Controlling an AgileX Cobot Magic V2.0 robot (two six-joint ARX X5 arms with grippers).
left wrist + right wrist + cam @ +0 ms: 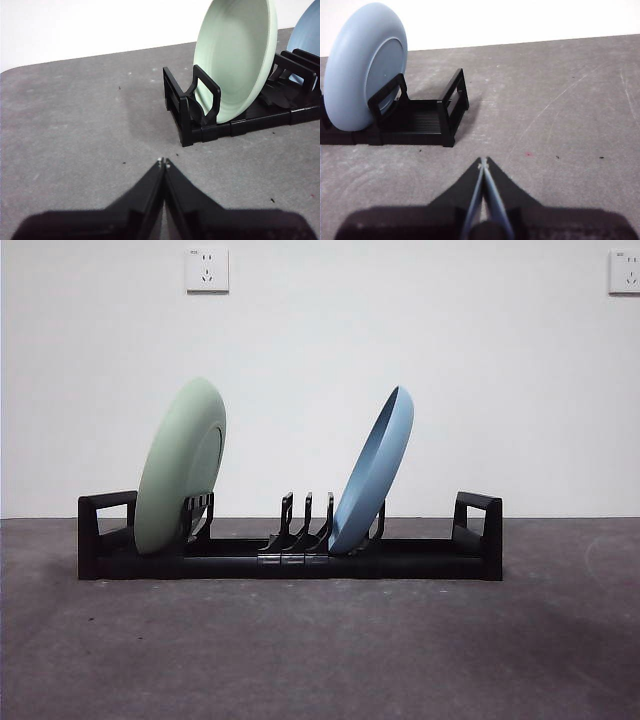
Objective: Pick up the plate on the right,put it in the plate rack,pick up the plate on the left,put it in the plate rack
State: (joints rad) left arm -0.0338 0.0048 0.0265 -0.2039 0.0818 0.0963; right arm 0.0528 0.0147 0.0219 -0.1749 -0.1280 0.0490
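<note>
grippers, left (163, 162) and right (483, 161), pressed together (empty), above bare table (75, 130).

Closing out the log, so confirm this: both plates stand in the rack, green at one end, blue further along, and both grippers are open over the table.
One thing is wrong: the grippers are not open. The left gripper and right gripper are both shut, jaws meeting at the tips, as each wrist view shows. The rest holds: green plate and blue plate stand in the rack.
</note>
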